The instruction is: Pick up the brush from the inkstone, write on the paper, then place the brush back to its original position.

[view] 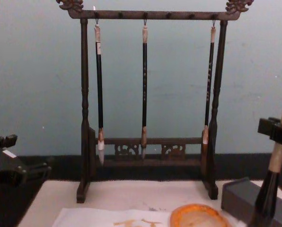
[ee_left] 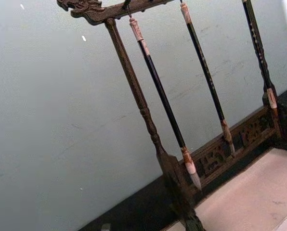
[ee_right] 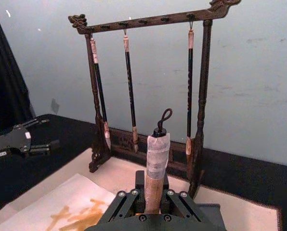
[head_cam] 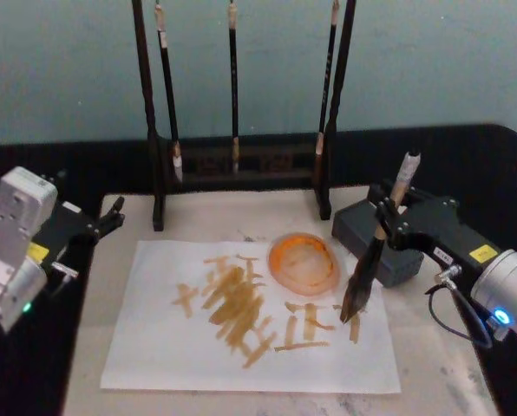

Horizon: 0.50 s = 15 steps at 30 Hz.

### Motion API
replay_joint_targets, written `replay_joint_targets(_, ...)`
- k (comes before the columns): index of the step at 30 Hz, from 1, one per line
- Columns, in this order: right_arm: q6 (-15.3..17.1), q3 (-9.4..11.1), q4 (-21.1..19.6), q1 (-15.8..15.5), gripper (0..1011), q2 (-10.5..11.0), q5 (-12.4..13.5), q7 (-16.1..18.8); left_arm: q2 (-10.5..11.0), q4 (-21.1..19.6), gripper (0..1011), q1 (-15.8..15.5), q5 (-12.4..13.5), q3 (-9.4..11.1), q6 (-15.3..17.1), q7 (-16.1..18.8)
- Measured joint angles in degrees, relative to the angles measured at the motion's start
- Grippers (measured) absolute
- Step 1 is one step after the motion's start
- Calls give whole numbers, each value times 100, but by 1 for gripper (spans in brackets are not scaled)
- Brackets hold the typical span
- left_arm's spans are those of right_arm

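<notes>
Well to the left of the inkstone [head_cam: 304,263], the left end effector [head_cam: 111,218] hangs idle at the left edge of the beige mat [head_cam: 198,212]. Its fingers are spread apart and hold nothing.

Nearer the inkstone, the white paper [head_cam: 154,355] lies flat on the mat. Orange-yellow strokes [head_cam: 232,303] run across it from the left of the inkstone to just in front of it. The inkstone itself, a round shallow orange dish, sits on the paper's far edge. Behind it a dark wooden rack [head_cam: 154,130] stands upright at the back of the mat, on the black-covered desk [head_cam: 68,165]. Three slim brushes [head_cam: 233,87] hang from the rack's top bar.

Just right of the inkstone is the brush [head_cam: 376,251], held tilted, with its pale handle leaning up and away to the right. Its dark bristle tip points down at the paper, just in front of and to the right of the inkstone, beside the last stroke. Whether the tip touches the sheet cannot be told.

A dark grey block [head_cam: 354,227] lies on the mat to the right of the inkstone, behind the brush. The right end effector [head_cam: 387,224] reaches in from the right above this block, its fingers closed around the brush handle partway up.
</notes>
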Motion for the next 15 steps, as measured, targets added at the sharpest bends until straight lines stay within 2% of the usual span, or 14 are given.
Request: replay_joint_targets(15,66,43,12,-19,160,-85,-90,64,0,1,1010,0,0,0,0,0)
